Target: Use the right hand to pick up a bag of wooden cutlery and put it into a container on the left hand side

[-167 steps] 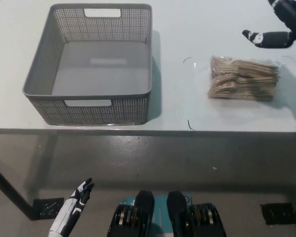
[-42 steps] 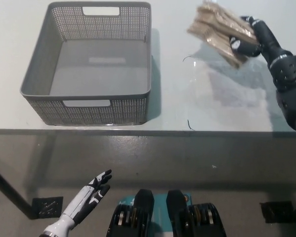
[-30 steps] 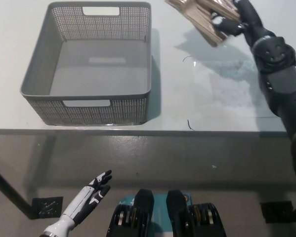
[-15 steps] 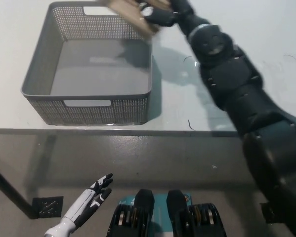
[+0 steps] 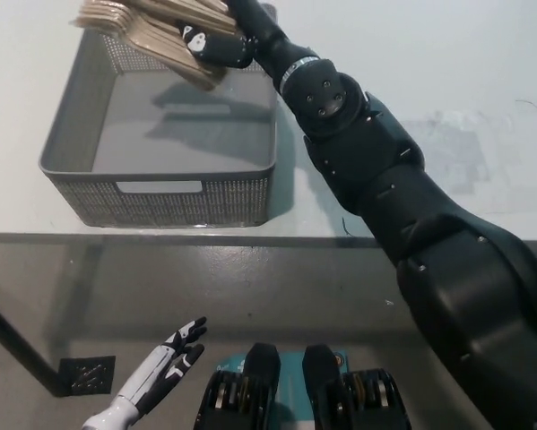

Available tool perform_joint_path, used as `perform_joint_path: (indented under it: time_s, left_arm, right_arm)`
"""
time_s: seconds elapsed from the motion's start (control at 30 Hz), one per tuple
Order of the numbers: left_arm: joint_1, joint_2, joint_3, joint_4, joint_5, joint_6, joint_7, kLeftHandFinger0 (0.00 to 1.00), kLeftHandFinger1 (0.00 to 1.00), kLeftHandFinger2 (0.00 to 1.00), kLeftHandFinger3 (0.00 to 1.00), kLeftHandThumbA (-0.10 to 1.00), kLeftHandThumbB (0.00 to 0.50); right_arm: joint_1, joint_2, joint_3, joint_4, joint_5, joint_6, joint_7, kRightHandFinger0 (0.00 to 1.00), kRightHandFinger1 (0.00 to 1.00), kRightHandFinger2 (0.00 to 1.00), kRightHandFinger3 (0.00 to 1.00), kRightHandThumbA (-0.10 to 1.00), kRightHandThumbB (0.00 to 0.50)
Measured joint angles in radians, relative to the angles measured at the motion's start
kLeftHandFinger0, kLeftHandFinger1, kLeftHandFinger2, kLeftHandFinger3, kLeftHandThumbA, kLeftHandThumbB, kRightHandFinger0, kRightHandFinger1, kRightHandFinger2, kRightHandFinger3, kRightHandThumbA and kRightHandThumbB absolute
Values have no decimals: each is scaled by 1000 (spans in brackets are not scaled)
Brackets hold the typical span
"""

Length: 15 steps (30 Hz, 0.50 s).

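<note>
My black right hand [image 5: 216, 40] is shut on the clear bag of wooden cutlery [image 5: 147, 27] and holds it in the air over the far part of the grey perforated basket [image 5: 80, 184]. The bag tilts, its left end reaching past the basket's far left corner. The basket's floor shows nothing inside but the bag's shadow. My black right arm stretches across the table from the lower right and hides the basket's far right corner. My white left hand [image 5: 156, 372] rests low at the lower left, below the table edge, fingers apart and holding nothing.
The white table [image 5: 447, 116] carries the basket at its left. Its front edge runs across the picture's middle, with grey floor below. A small dark mark [image 5: 344, 226] lies near the edge. A dark floor plate [image 5: 84, 372] sits at lower left.
My right hand lifted the bag from the table's right side and carried it leftward; in the last half second it moved from the basket's far right rim to above its far part, right of the middle.
</note>
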Motion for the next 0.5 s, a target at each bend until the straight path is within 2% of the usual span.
perform_joint_path:
  time_s: [0.03, 0.07, 0.1, 0.13, 0.2, 0.27, 0.33, 0.37, 0.4, 0.5]
  left_arm:
    - [0, 1, 0, -2, 0, 0, 0, 1000, 1000, 1000, 1000, 1000, 397]
    - [0, 1, -1, -4, 1, 0, 0, 1000, 1000, 1000, 1000, 1000, 391]
    - [0, 3, -1, -7, 1, 0, 0, 1000, 1000, 1000, 1000, 1000, 390]
    - [0, 4, -1, -9, 2, 0, 0, 1000, 1000, 1000, 1000, 1000, 391]
    - [-1, 6, -2, -11, 4, 0, 0, 1000, 1000, 1000, 1000, 1000, 397]
    - [-2, 8, -2, -12, 5, 0, 0, 1000, 1000, 1000, 1000, 1000, 394]
    - [-3, 8, -2, -12, 7, 0, 0, 1000, 1000, 1000, 1000, 1000, 405]
    - [-4, 8, -2, -12, 8, 0, 0, 1000, 1000, 1000, 1000, 1000, 408]
    - [-5, 8, -2, -12, 10, 0, 0, 1000, 1000, 1000, 1000, 1000, 408]
    - [-8, 8, -2, -12, 11, 0, -1, 1000, 1000, 1000, 1000, 1000, 406]
  right_arm:
    - [0, 0, 1, 0, 0, 0, -1, 342, 601, 732, 662, 370, 287]
    - [0, 0, 1, -1, 0, 0, -2, 572, 757, 848, 815, 481, 317]
    - [0, 0, 3, -1, 0, 0, -3, 620, 770, 862, 862, 505, 330]
    - [0, -1, 5, -2, 0, 1, -2, 796, 983, 1000, 1000, 590, 380]
    - [0, -2, 7, -5, 0, 1, 4, 1000, 1000, 1000, 1000, 685, 428]
    - [0, -7, 11, -10, 2, 0, 16, 1000, 1000, 1000, 1000, 731, 439]
    - [0, -13, 11, -16, 4, 0, 29, 1000, 1000, 1000, 1000, 782, 412]
    - [0, -17, 11, -19, 6, 0, 37, 1000, 1000, 1000, 1000, 788, 416]
    - [0, -20, 11, -22, 8, 0, 42, 1000, 1000, 1000, 1000, 876, 429]
    - [0, -28, 24, -29, 6, 0, 46, 1000, 1000, 1000, 1000, 1000, 442]
